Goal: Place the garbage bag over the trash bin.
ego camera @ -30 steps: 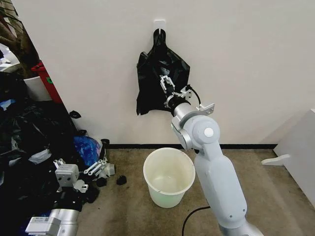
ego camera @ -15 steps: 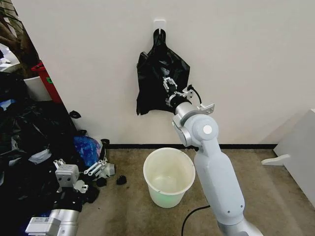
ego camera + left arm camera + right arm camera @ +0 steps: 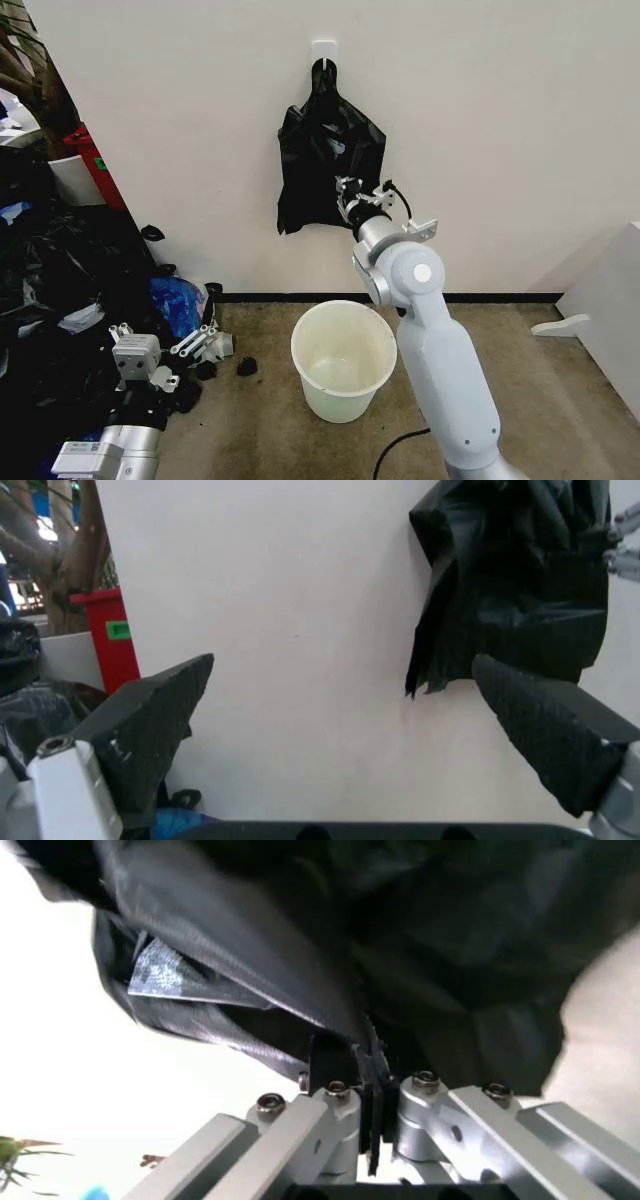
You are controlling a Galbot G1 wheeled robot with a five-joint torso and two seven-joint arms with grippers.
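Right claw (image 3: 347,193) clamped on garbage bag (image 3: 322,150) at wall hook (image 3: 324,50); lift clear before trash bin (image 3: 343,360); left claw (image 3: 350,727) wide, idle.

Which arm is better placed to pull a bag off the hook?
Right. The right gripper is shut on the garbage bag hanging at the hook; the left gripper sits open, nearly as high.

My right arm reaches up and forward, its hand (image 3: 346,192) pinched closed on black film; my left hand (image 3: 350,727) waits at my side, fingers (image 3: 150,727) spread apart.
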